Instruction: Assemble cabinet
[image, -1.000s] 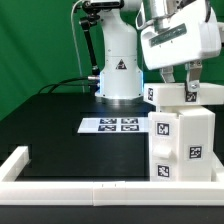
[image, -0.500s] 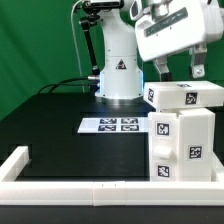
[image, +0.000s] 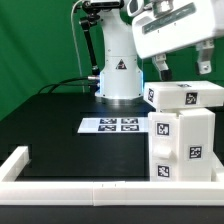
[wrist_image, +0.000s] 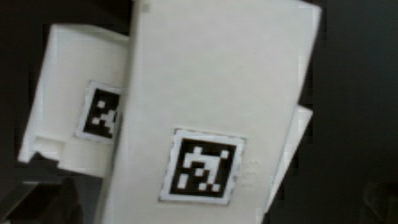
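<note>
The white cabinet shell (image: 182, 148) stands upright at the exterior view's right, with tags on its front faces. A smaller white tagged block (image: 186, 95) lies on top of it, slightly tilted. My gripper (image: 183, 66) hangs just above that block with its two fingers (image: 162, 66) spread apart and nothing between them. In the wrist view the block's white face with a tag (wrist_image: 205, 165) fills the middle. A second white tagged part (wrist_image: 98, 110) shows behind it. My fingertips are not clear in the wrist view.
The marker board (image: 117, 125) lies flat on the black table (image: 60, 120), left of the cabinet in the exterior view. A long white rail (image: 60, 172) edges the table's front. The arm's white base (image: 118, 72) stands at the back.
My gripper has let go of the top block and risen straight up from it. The block stays on the cabinet.
</note>
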